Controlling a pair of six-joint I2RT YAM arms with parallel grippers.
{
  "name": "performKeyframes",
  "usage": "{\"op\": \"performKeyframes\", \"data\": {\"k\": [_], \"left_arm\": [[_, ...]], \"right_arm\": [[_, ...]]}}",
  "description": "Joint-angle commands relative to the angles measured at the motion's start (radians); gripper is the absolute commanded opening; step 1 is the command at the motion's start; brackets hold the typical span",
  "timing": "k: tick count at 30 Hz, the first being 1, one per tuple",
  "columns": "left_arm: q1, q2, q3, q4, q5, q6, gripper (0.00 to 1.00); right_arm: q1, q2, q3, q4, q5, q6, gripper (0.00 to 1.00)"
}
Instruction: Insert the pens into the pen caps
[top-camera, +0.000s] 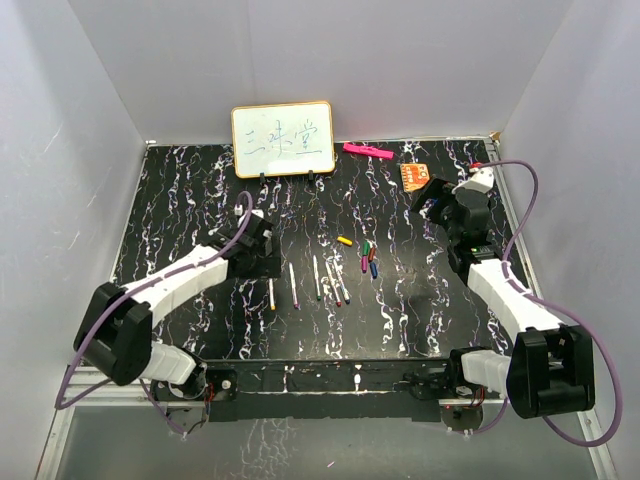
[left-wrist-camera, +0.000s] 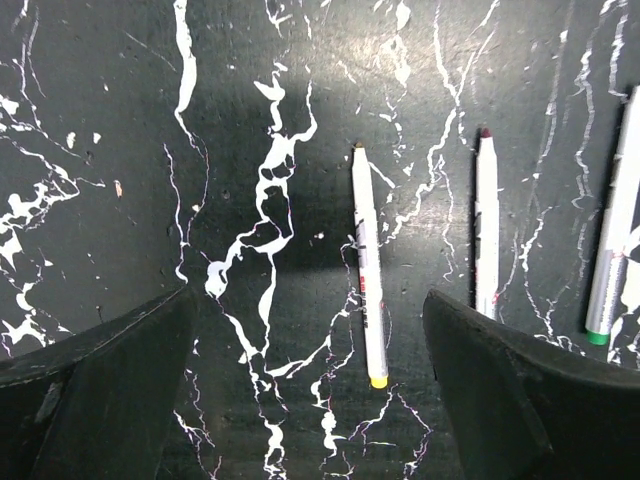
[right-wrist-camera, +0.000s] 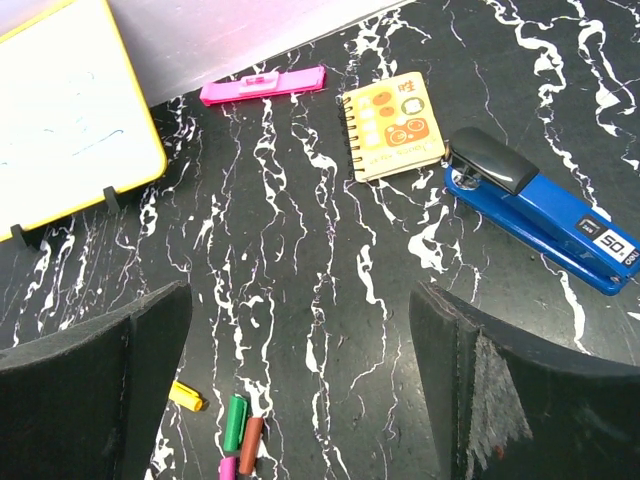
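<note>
Several thin white pens lie in a row at the table's middle front. The leftmost has a yellow end. Several short caps lie to their right: yellow, green, red, purple, blue. My left gripper is open and empty, just left of and above the pens. In the left wrist view the yellow-ended pen lies between the jaws, nearer the right finger. My right gripper is open and empty, back right of the caps. In the right wrist view the yellow, green and red caps show low left.
A small whiteboard stands at the back. A pink bar and an orange notebook lie back right. A blue stapler lies beside the notebook. Grey walls enclose the table.
</note>
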Motion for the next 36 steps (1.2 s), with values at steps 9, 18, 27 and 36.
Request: {"op": "performKeyframes", "data": {"k": [9, 18, 27, 36], "left_arm": [[-0.076, 0.156, 0.074, -0.068, -0.059, -0.091, 0.86], [-0.078, 0.177, 0.067, -0.041, -0.046, -0.111, 0.78], [-0.078, 0.239, 0.07, -0.04, -0.045, -0.112, 0.71], [-0.078, 0.264, 0.053, -0.051, -0.041, -0.118, 0.56]], "right_arm": [[-0.002, -0.074, -0.054, 0.049, -0.023, 0.01, 0.89], [-0.002, -0.089, -0.064, 0.051, -0.036, 0.012, 0.88], [-0.001, -0.095, -0.075, 0.055, -0.046, 0.006, 0.87], [-0.001, -0.104, -0.066, 0.043, -0.066, -0.001, 0.86]]}}
